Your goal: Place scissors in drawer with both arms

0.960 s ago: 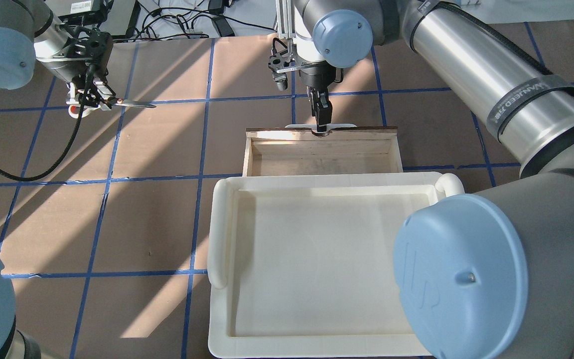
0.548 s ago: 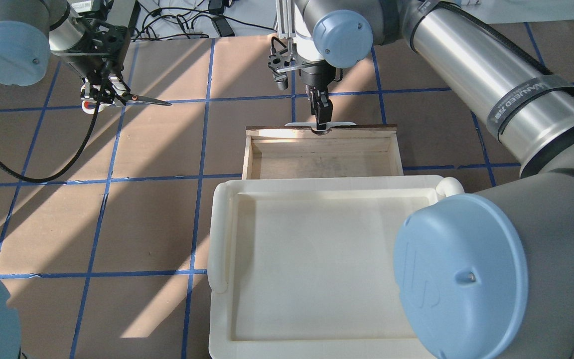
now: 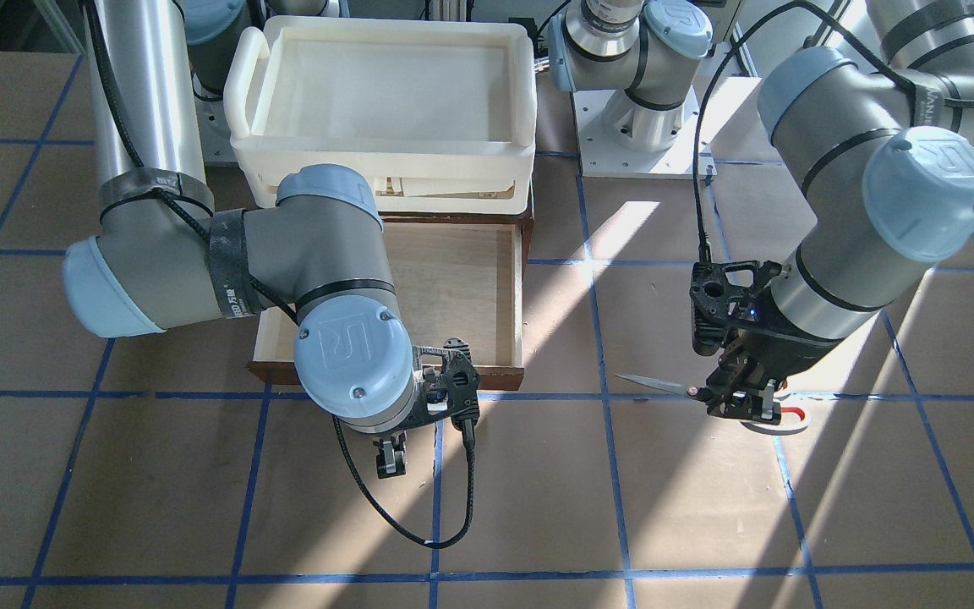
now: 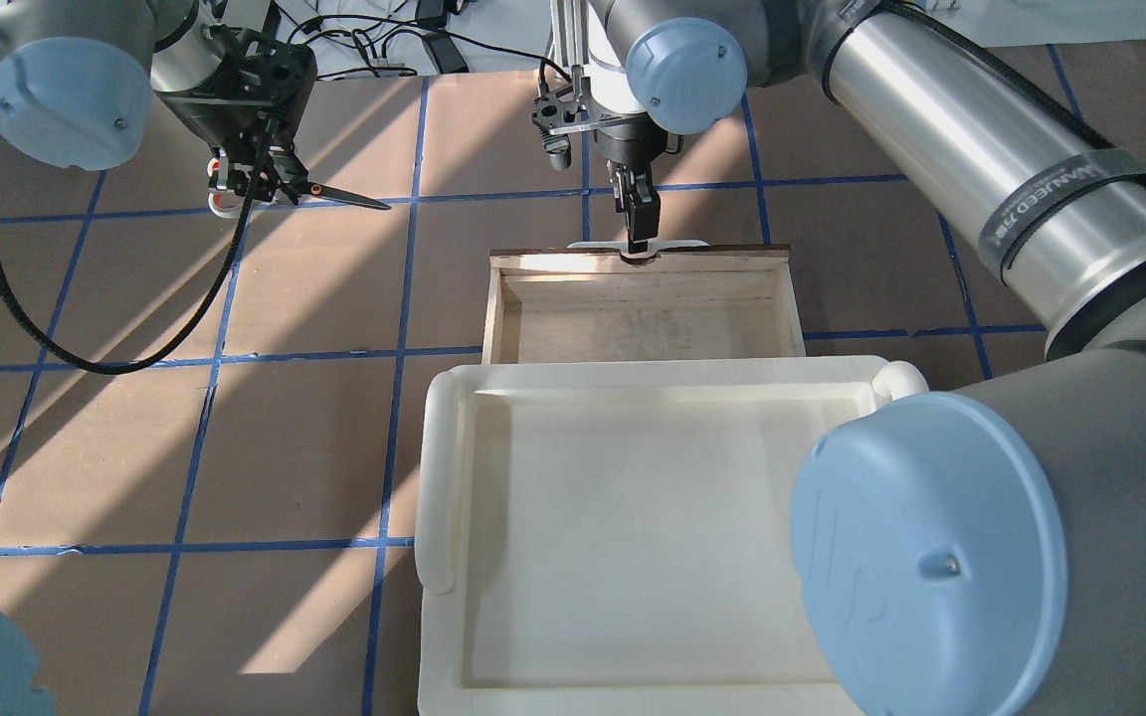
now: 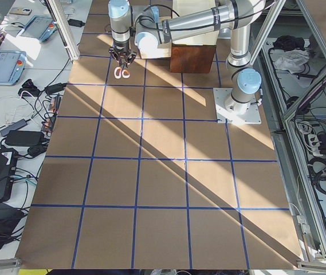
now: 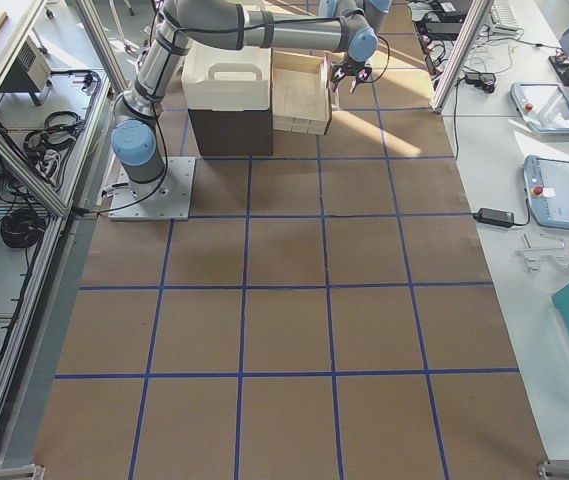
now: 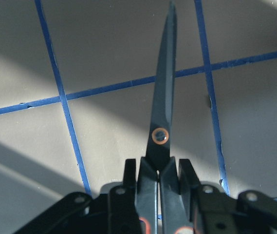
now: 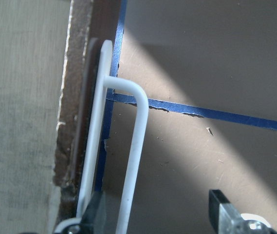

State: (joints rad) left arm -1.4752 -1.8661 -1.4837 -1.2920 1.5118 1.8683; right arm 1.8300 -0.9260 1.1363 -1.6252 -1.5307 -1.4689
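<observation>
My left gripper [image 4: 265,181] is shut on the scissors [image 4: 346,199] near their pivot and holds them above the table, left of the drawer. The closed blades point toward the drawer. The left wrist view shows the blades [image 7: 161,112] sticking out ahead of the fingers. In the front view the scissors [image 3: 656,386] show grey, red-lined handles behind the gripper [image 3: 741,404]. The drawer [image 4: 633,318] is pulled open and its pale interior is bare. My right gripper [image 4: 639,239] stands at the white bar handle [image 8: 133,161]. Its fingers are apart on either side of the bar.
A cream plastic tray [image 4: 439,477] sits on top of the cabinet, just behind the open drawer; it also shows in the front view [image 3: 369,152]. The right arm's wrist [image 3: 343,355] hangs over the drawer's front. Brown table with blue tape lines surrounds everything.
My left gripper has carried the scissors to the right, toward the drawer. The drawer front has slid slightly further out with the right gripper at its handle.
</observation>
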